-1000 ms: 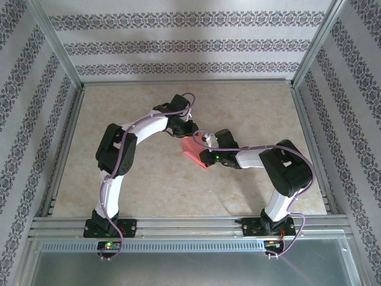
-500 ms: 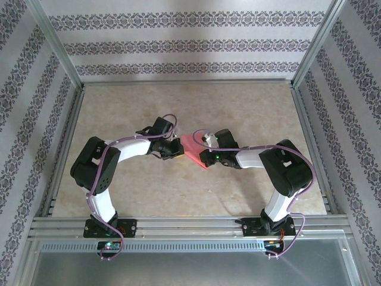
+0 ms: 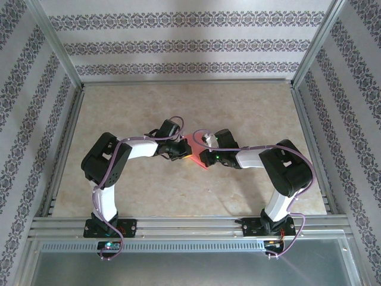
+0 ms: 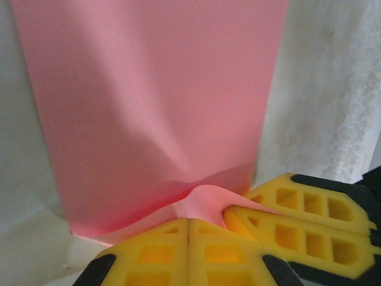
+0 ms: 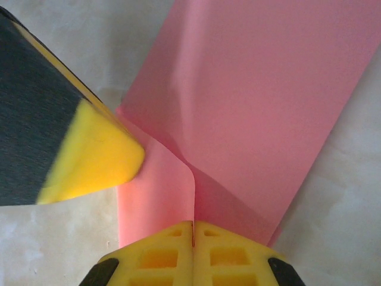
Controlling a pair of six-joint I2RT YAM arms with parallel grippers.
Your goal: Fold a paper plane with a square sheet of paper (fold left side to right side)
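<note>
Holding the paper: both grippers meet at the middle of the table [image 3: 250, 107], one at each side of the pink sheet of paper [image 3: 195, 159].
Left gripper [image 4: 188, 241]: yellow fingers pressed together with no gap; the sheet's near edge rises in a small hump into their tips and is pressed down there.
Right gripper [image 5: 193, 238]: fingers fully closed, with a raised fold of the sheet caught in the seam between them.
Sheet: lies flat on the marbled table except at the pinched edge, where it buckles upward; in both wrist views it reads as a long rectangle.
Contact: in the right wrist view, the left gripper's yellow fingertip [image 5: 101, 155] touches the sheet just beside the right gripper's own tips.
Surroundings: patterned wallpaper walls [image 3: 190, 47] on three sides.
</note>
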